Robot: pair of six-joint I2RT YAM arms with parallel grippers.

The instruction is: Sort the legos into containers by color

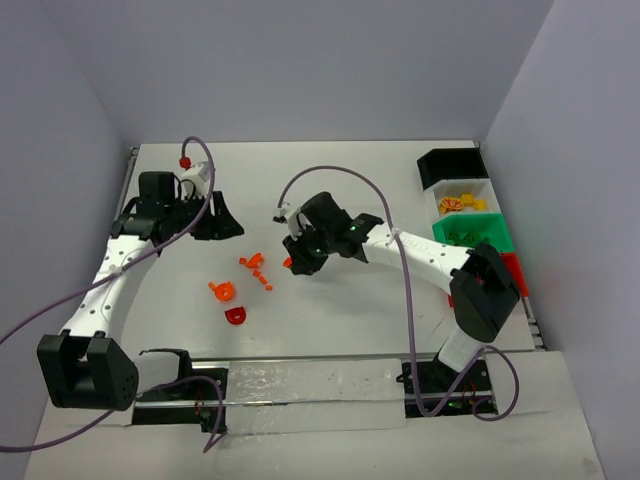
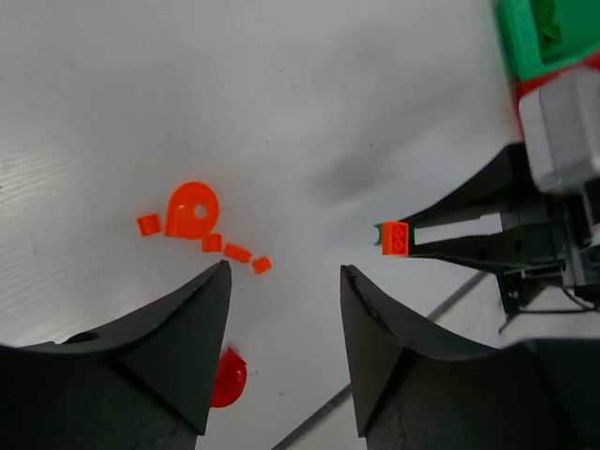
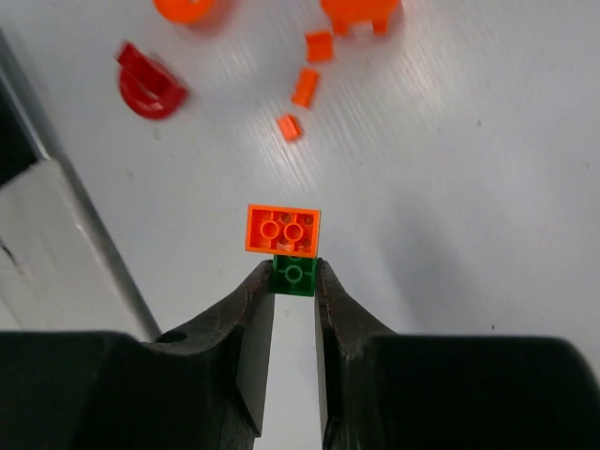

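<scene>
- The left gripper (image 2: pixel 284 274) hangs over the left half of the white counter (image 1: pixel 330 180). Its fingers stand apart and nothing lies between them.
- Loose legos lie on the counter between the two arms:
  - A scatter of small orange bits (image 1: pixel 256 266) sits farthest back.
  - A larger rounded orange piece (image 1: pixel 222 291) lies just in front of them.
  - A red domed piece (image 1: pixel 235 315) lies nearest the arm bases, slightly apart from the orange ones.
- The right gripper (image 3: pixel 293 269) is near the middle of the counter, just right of the orange bits. Its fingers are clamped on a green brick (image 3: pixel 295 279).
- An orange brick (image 3: pixel 283 228) is stuck to the green brick and juts out past the fingertips. The fingers do not touch it.
- In the left wrist view both bricks sit at the tip of the right gripper, clear of the counter.
- The containers stand in a row along the right edge of the counter:
  - The black container (image 1: pixel 452 165) is farthest back.
  - The white container (image 1: pixel 482 190) comes next and has yellow and orange bits in it.
  - The green container (image 1: pixel 492 240) follows; small pieces show inside it, but their colour is hard to tell.
  - The red container (image 1: pixel 516 272) is nearest and partly hidden behind the right arm.
</scene>
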